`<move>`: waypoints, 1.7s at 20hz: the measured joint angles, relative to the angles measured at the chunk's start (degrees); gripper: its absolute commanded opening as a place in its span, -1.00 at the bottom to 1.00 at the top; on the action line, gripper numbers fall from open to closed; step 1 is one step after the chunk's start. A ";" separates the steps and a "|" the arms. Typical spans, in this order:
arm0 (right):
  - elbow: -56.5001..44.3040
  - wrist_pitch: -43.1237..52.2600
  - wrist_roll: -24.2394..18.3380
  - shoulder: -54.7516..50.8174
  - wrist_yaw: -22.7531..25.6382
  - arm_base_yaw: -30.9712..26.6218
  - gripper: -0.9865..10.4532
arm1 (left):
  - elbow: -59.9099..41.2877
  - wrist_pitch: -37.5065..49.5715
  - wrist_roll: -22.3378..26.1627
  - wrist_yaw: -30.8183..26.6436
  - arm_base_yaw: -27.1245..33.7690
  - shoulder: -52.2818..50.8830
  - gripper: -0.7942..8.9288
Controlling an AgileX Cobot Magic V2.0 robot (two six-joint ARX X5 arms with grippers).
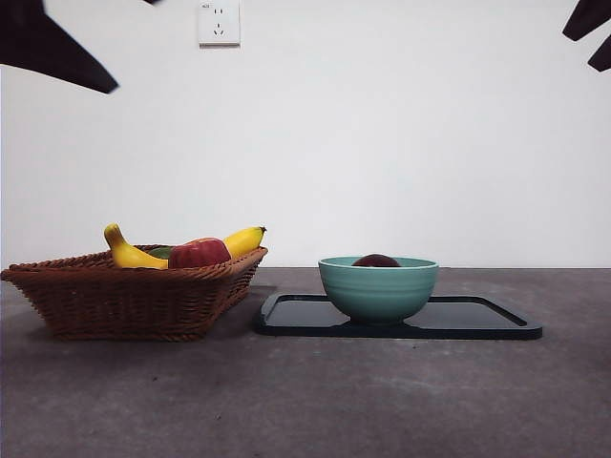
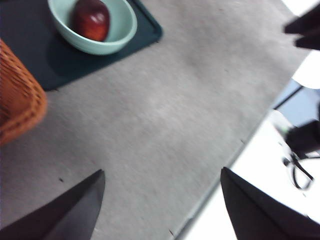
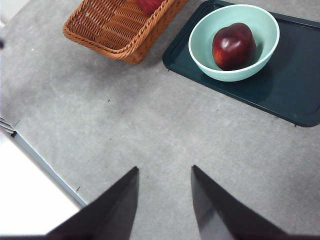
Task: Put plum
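Both arms clear, plum in the bowl

The left gripper (image 2: 160, 205) and right gripper (image 3: 165, 200) hung above the table, jaws apart and empty. The plum (image 3: 233, 45) lay inside the teal bowl (image 3: 200, 55) on the dark tray (image 3: 295, 100), beside the wicker basket (image 1: 115, 296). The placing was still to be done; the left gripper had yet to take the plum from the bowl.

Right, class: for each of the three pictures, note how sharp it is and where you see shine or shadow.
Front view: sharp, evenly lit, with a soft shadow on the tray under the bowl. Left wrist view: soft and blurred, the area beyond the table edge washed out white. Right wrist view: the clearest, with glossy highlights on the plum and the bowl's shadow on the tray.
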 measured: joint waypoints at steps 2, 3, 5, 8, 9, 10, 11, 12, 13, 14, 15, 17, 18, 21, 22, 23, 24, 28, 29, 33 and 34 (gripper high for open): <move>0.00 0.00 0.00 0.00 0.00 0.00 -0.53 | 4.28 0.39 -0.83 -2.71 -1.60 4.76 -0.07; 0.00 0.02 0.00 0.00 0.00 0.00 -0.53 | 6.86 0.44 -0.90 -3.78 -2.40 7.54 -0.07; 0.00 0.00 0.00 0.00 -0.02 0.00 -0.53 | 12.83 0.55 -0.76 -6.16 -3.80 13.88 -0.07; 0.00 0.00 0.00 0.00 0.00 0.00 -0.53 | 22.75 0.85 0.44 -8.13 -4.96 24.06 -0.07; 0.00 0.00 0.00 0.00 0.00 0.00 -0.53 | 26.18 0.96 1.03 -8.85 -5.25 27.56 -0.07; 0.00 0.00 0.00 0.00 0.00 0.00 -0.53 | 29.55 1.03 1.31 -9.53 -5.44 30.95 -0.07; 0.00 0.00 0.00 0.00 0.00 0.00 -0.53 | 32.68 1.07 1.84 -10.29 -5.64 34.18 -0.07; 0.00 0.00 0.00 0.00 0.00 0.00 -0.53 | 35.78 1.11 2.45 -10.54 -5.84 37.40 -0.07; 0.00 0.00 0.00 0.00 0.00 0.00 -0.53 | 38.34 1.16 2.75 -10.58 -6.01 40.19 -0.07; 0.00 0.00 0.00 0.00 0.00 0.00 -0.53 | 41.05 1.18 3.08 -10.64 -6.25 43.06 -0.07; 0.00 0.00 0.00 0.00 0.00 0.00 -0.53 | 43.34 1.22 3.63 -10.71 -6.45 45.68 -0.07; 0.00 0.00 0.00 0.00 0.00 0.00 -0.53 | 47.04 1.22 4.50 -11.65 -6.95 50.23 -0.07; 0.00 0.00 0.00 0.00 0.00 0.00 -0.53 | 48.52 1.20 5.27 -12.37 -7.17 52.33 -0.07; 0.00 -0.24 0.00 0.00 0.00 0.00 -0.53 | 50.64 1.66 7.41 -15.34 -7.78 57.51 -0.07; 0.00 -0.46 0.00 0.00 0.00 0.00 -0.53 | 50.64 2.25 8.17 -15.74 -7.91 58.86 -0.07; 0.00 -0.72 0.00 0.00 0.00 0.00 -0.53 | 50.66 2.78 8.63 -16.22 -8.04 60.28 -0.07; 0.00 -0.90 -0.02 0.00 0.00 0.00 -0.53 | 50.66 3.17 8.83 -16.55 -8.13 61.46 -0.07; 0.00 -1.05 0.00 0.00 0.00 0.00 -0.53 | 50.66 5.18 9.81 -17.44 -8.37 65.33 -0.07; 0.00 -1.07 0.00 0.00 0.00 0.00 -0.53 | 50.66 5.81 9.99 -17.90 -8.50 65.90 -0.07; 0.00 -1.09 0.00 0.00 0.00 0.00 -0.53 | 50.69 6.71 11.28 -18.21 -9.20 67.87 -0.07; 0.00 -1.09 0.00 0.00 0.00 0.00 -0.53 | 50.71 6.84 11.32 -18.23 -9.29 68.50 -0.07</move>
